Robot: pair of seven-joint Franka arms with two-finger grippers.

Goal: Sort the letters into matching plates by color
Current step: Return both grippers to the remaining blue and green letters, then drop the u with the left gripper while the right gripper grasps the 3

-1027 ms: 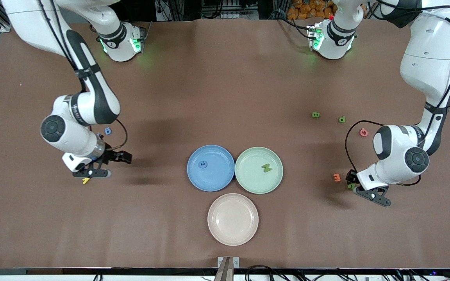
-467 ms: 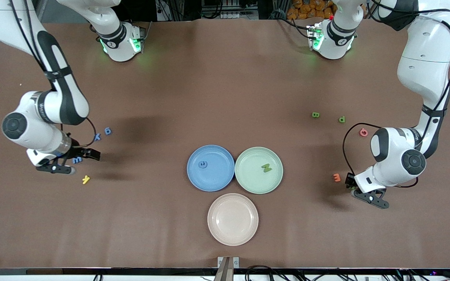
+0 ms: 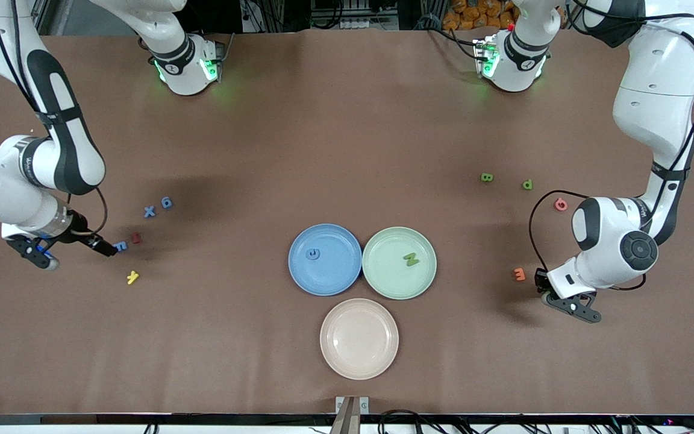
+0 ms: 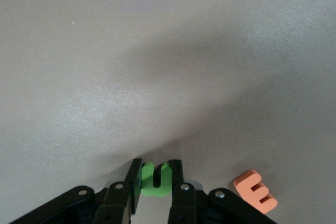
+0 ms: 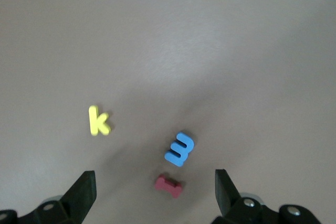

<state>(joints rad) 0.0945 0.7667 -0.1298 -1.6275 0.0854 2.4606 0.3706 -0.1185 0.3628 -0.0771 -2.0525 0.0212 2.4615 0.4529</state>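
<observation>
Pinching a green letter (image 4: 156, 179) down at the table (image 3: 347, 150), my left tool (image 4: 156, 182) sits near the left arm's end, an orange piece (image 4: 255, 191) just beside it (apart, not touching). That letter's two prongs point away from the wrist. My right tool (image 5: 152, 192) hangs spread over a red piece (image 5: 168, 186) and blue letter (image 5: 179, 149).

- blue plate (image 3: 325, 259), mint green plate (image 3: 399, 263), beige plate (image 3: 359, 338)
- green letter (image 4: 155, 179), orange letter (image 4: 255, 191)
- blue letter (image 5: 179, 149), yellow letter (image 5: 97, 120), red piece (image 5: 168, 185)
- brown table (image 3: 347, 150)
</observation>
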